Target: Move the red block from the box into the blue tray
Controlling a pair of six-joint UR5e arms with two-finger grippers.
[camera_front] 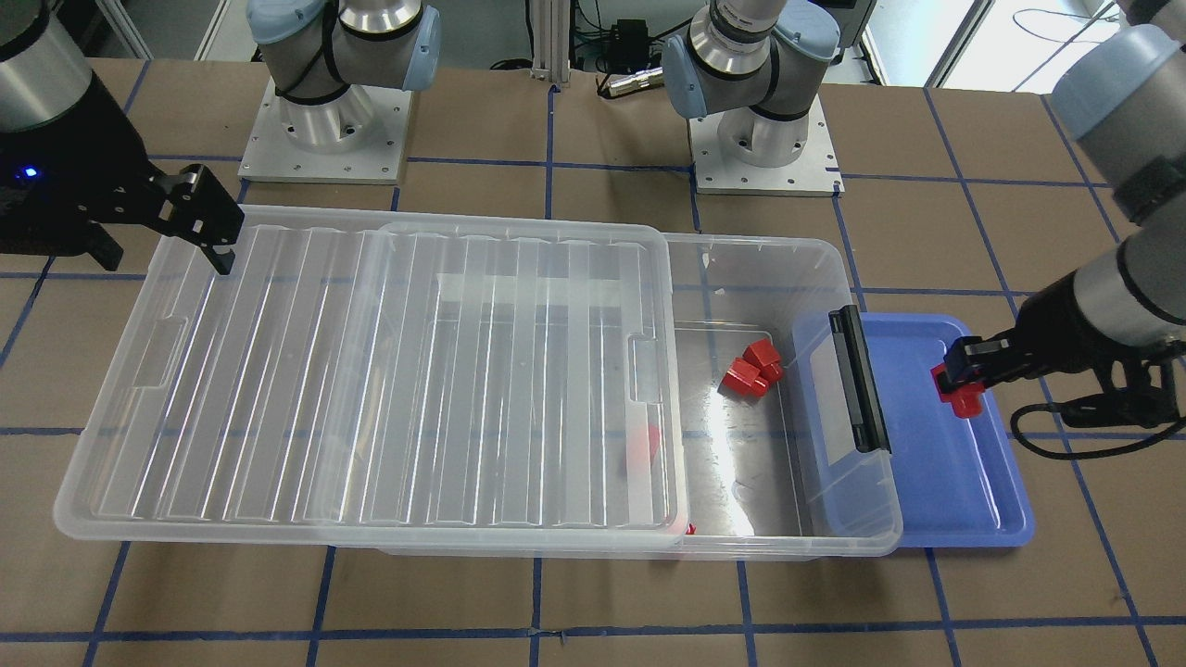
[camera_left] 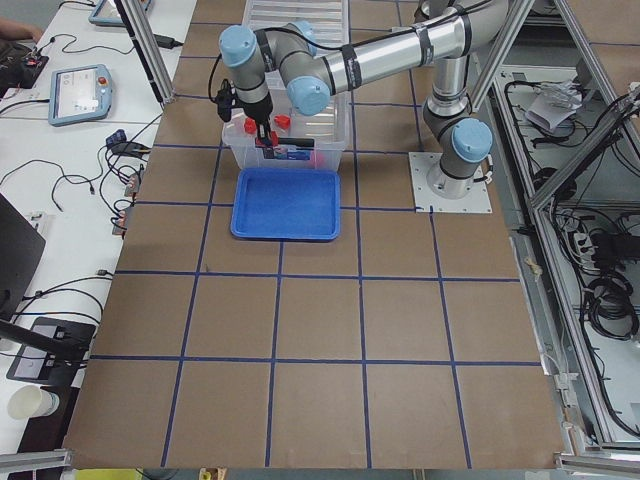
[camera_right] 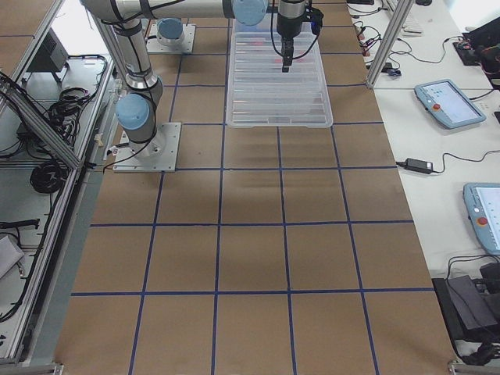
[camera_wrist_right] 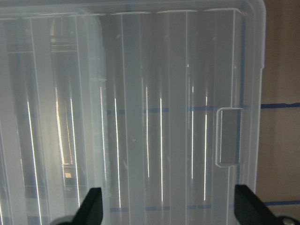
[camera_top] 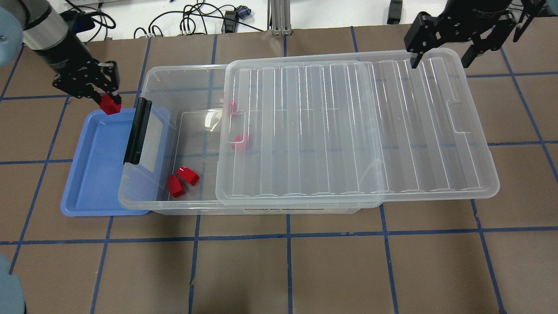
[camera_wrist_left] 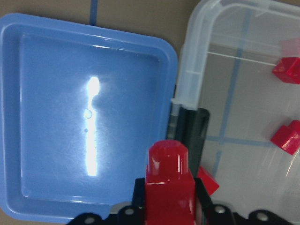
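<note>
My left gripper is shut on a red block and holds it above the far corner of the blue tray; the block also shows in the left wrist view and the front view. The tray holds nothing. The clear box has its ribbed lid slid aside toward my right. Two red blocks lie in the uncovered end, others show dimly under the lid. My right gripper is open over the lid's far end, empty.
The box's black latch overhangs the tray's inner edge. The box's near wall stands clear of the held block. Brown table with blue tape lines lies in front of the box.
</note>
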